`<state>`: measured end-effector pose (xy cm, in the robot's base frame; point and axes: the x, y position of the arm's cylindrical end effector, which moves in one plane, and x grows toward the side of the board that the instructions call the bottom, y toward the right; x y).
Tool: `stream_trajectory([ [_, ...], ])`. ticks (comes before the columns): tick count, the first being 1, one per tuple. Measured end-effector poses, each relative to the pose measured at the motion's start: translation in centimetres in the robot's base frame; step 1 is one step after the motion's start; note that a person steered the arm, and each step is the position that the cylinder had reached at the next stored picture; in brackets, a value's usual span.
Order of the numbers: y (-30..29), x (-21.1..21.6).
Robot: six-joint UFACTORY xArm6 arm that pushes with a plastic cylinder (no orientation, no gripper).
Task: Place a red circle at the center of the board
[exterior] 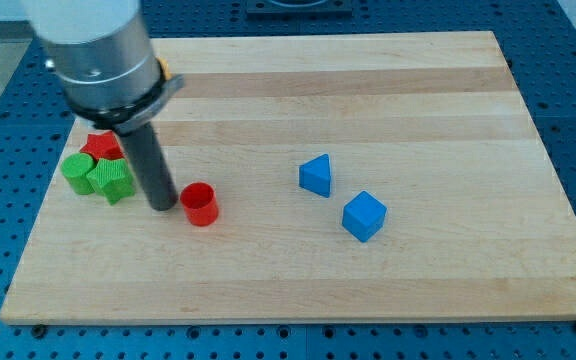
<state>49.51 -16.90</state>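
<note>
The red circle (200, 204), a short red cylinder, stands on the wooden board (368, 90) left of its middle. My tip (163, 206) rests on the board just to the circle's left, close to it or touching; I cannot tell which. The dark rod rises from the tip to the arm's grey body at the view's top left.
A red star-like block (101, 146) and two green blocks (78, 168) (113, 180) cluster left of the rod near the board's left edge. A blue triangle (317, 175) and a blue cube (364, 216) lie right of the board's middle.
</note>
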Motion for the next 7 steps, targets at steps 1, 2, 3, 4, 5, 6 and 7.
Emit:
stream_trajectory([
  [1,1.2,3.6],
  [2,7.4,3.2],
  [3,6.4,-2.4],
  [4,6.1,-4.7],
  [5,3.0,-4.5],
  [6,2.1,-6.3],
  [7,3.6,-9.3],
])
